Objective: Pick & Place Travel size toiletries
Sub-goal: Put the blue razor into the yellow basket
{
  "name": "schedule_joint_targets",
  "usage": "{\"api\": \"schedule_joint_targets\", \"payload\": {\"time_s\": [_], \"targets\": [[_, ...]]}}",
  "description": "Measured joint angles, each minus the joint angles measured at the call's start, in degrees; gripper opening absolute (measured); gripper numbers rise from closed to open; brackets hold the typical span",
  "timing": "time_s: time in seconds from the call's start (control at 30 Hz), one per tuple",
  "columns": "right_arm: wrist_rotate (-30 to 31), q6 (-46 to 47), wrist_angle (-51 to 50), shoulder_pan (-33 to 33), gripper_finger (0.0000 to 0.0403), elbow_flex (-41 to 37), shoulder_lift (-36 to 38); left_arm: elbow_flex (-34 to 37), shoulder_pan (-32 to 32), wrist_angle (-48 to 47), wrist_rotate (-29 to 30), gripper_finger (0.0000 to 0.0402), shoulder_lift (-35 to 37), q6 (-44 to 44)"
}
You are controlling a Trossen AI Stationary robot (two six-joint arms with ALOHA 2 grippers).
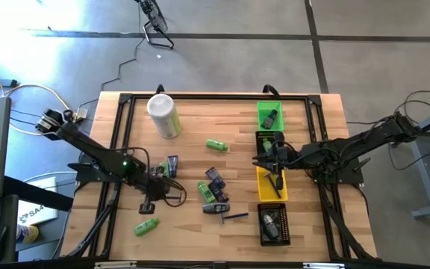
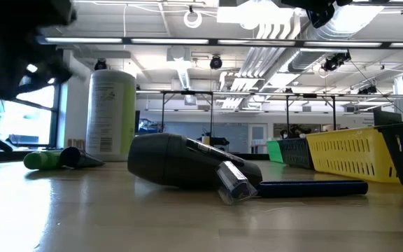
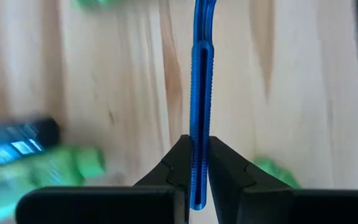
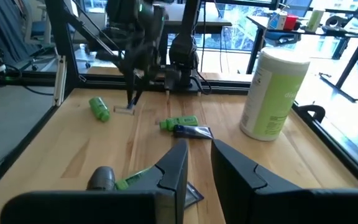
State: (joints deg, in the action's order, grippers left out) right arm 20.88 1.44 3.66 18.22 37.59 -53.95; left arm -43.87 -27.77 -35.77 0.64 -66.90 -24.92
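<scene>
My left gripper (image 3: 199, 144) is shut on a thin blue stick (image 3: 201, 74), a razor-like handle, low over the table's left half (image 1: 152, 196). In the right wrist view the stick (image 4: 130, 102) hangs below that arm. My right gripper (image 4: 197, 149) is nearly shut and empty above the yellow bin (image 1: 272, 187). Green mini bottles (image 1: 216, 145) (image 1: 146, 225), dark and blue-purple tubes (image 1: 213, 187) and a second blue stick (image 1: 234, 217) lie flat on the wood. In the low view a dark grey tube (image 2: 180, 162) lies on its side in front. My left gripper pinches the blue stick between its two fingers at one end of the handle (image 3: 199, 177), coming from above and pointing down. The stick runs on lengthwise past the fingertips (image 3: 180, 155), roughly level. It does not touch the table.
A large pale-green canister with a white lid (image 1: 164, 114) stands at the far left of the table. Along the right side a green bin (image 1: 269, 116), a black bin (image 1: 269, 140), the yellow bin and another black bin (image 1: 273, 224) form a row. Black frame rails border the table.
</scene>
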Motion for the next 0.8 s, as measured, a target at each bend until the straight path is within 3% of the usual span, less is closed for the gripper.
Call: {"api": "schedule_joint_targets", "payload": {"time_s": [0.23,0.33,0.47,0.57,0.8], "targets": [[-0.04,-1.74,0.0,-0.02,0.0064,-0.01,0.0,-10.93,0.15,-3.31,11.89,0.0029,1.39,10.21],[-0.04,-1.74,0.0,-0.01,0.0064,0.0,0.0,-14.73,2.14,-2.25,13.9,0.0029,1.67,16.41],[-0.29,-1.74,-0.02,0.0,0.0064,-0.01,0.0,-16.91,7.57,3.0,13.08,0.0029,1.66,23.09],[-1.28,-1.76,-0.02,0.0,0.0064,-0.01,0.0,-16.58,12.85,9.52,8.69,0.0029,1.38,27.37],[-1.65,-1.74,0.06,-0.02,0.0064,-0.01,0.0,-16.41,22.54,23.64,0.81,0.0029,-0.85,28.17]]}}
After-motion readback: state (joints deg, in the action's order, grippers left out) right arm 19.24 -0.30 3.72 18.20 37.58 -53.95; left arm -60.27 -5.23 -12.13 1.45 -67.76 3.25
